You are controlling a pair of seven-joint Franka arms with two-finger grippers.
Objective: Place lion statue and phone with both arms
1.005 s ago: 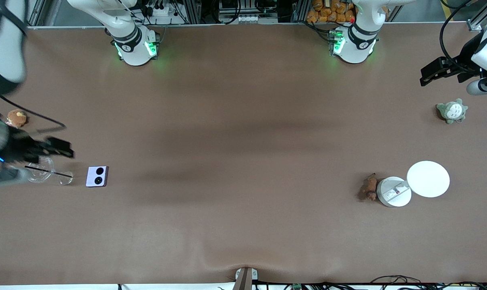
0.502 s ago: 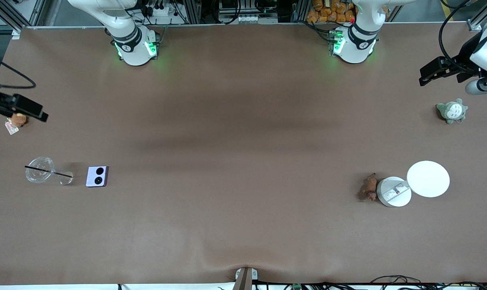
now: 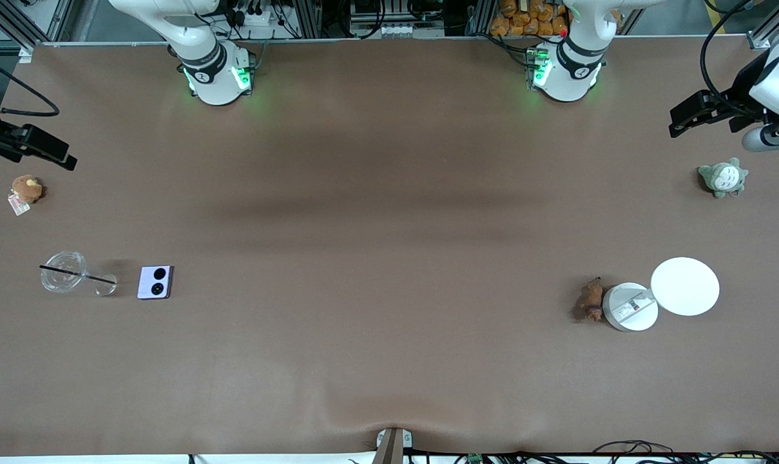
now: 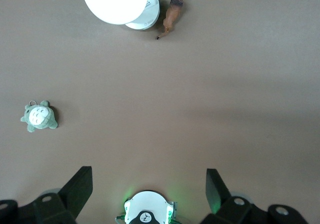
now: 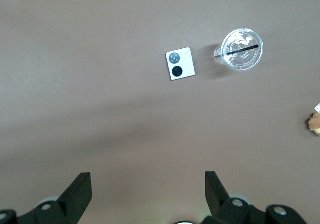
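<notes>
No legible writing on any item. The phone (image 3: 154, 282) lies beside a clear cup (image 3: 63, 272) at the right arm's end; the lion statue (image 3: 591, 300) touches a white round box (image 3: 629, 307) at the left arm's end. Left gripper (image 4: 149, 184) and right gripper (image 5: 148, 185) hang high over the table, both spread wide, holding nothing.

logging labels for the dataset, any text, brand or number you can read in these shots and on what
None can be read.
Label on the small white round container beside the lion statue: too small to read.
Tag on the orange-brown plush: too small to read.
The phone shows only two camera circles, no text.

Lilac phone (image 3: 154, 282) beside clear cup (image 3: 63, 272); lion statue (image 3: 592, 301) touching white round box (image 3: 630, 307).
</notes>
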